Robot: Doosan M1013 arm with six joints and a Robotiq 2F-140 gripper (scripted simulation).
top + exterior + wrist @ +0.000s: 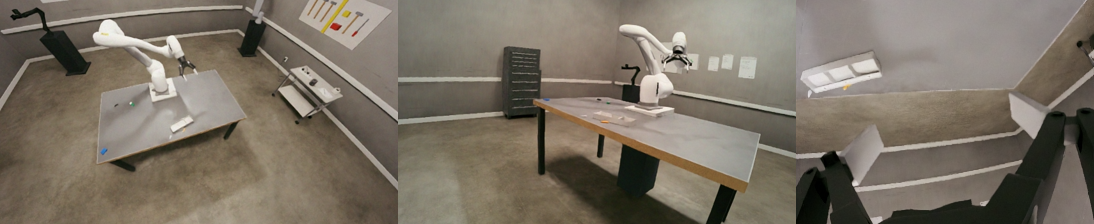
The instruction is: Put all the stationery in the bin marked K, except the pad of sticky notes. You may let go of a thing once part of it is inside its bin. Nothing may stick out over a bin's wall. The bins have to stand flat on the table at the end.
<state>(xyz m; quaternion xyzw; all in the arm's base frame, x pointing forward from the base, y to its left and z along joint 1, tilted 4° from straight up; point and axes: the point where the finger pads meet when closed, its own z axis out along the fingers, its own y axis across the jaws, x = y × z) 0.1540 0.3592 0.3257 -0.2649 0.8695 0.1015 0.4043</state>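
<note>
My gripper [189, 73] [676, 65] [942, 121] is open and empty, and hangs high above the back of the grey table [208, 96] [702, 141] [962, 23]. A row of low white bins [182, 123] [614, 118] [843, 72] stands near the front edge; I cannot read their letters. A small orange thing [183, 130] [604, 121] [845, 87] lies on the table just in front of the bins. A small white thing [170, 136] [583, 116] lies near the edge. A blue block [103, 151] [546, 99] lies at the front left corner. A green and white thing [131, 104] [608, 103] and a small black thing [116, 105] [599, 99] lie at the back left.
The arm's white base [162, 91] [651, 109] stands at the table's back edge. A dark drawer cabinet [521, 81] stands by the wall, and a white trolley [308, 91] stands to the right, both off the table.
</note>
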